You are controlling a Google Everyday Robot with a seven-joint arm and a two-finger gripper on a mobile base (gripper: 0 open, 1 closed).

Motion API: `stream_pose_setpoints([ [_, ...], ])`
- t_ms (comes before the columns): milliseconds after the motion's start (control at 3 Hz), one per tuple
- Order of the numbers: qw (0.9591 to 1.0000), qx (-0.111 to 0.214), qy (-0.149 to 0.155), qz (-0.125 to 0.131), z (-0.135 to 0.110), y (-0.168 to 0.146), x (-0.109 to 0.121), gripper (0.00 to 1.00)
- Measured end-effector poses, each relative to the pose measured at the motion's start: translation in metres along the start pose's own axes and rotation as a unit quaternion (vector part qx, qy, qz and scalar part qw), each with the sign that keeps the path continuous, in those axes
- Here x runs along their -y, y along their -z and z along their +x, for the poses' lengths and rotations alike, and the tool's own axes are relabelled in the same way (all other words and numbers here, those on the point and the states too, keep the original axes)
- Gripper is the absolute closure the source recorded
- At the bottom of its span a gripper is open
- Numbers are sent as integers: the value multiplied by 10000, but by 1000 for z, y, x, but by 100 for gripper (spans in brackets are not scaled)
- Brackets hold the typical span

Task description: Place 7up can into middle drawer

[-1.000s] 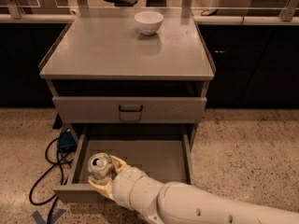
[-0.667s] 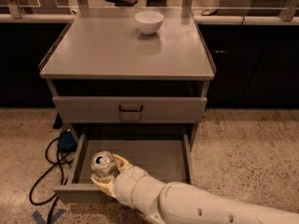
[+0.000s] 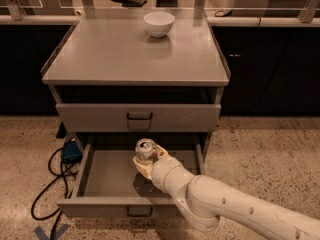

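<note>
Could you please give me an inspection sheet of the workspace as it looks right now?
Surface: grey cabinet top, flat, with a raised edge along the sides.
Job's things: can upright in the tool, over the open drawer, not yet set down.
Clutter: white bowl on the top, near the back.
Grippers: tool above the middle of the open drawer, shut on the can.
Cables: black cables looped on the floor left of the cabinet, by a blue box.
Surroundings: closed drawer above the open one; speckled floor; dark cabinets behind.
</note>
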State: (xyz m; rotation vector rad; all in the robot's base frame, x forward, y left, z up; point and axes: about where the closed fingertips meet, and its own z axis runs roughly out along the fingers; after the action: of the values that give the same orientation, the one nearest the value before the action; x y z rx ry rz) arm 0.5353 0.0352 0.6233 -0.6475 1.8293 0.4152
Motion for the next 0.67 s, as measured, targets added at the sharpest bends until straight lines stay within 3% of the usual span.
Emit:
stream_pose_setpoints([
  [333,10000,0,-2,0,0,0,0,100],
  [667,9995,-47,-300,39,24,-25,0,100],
])
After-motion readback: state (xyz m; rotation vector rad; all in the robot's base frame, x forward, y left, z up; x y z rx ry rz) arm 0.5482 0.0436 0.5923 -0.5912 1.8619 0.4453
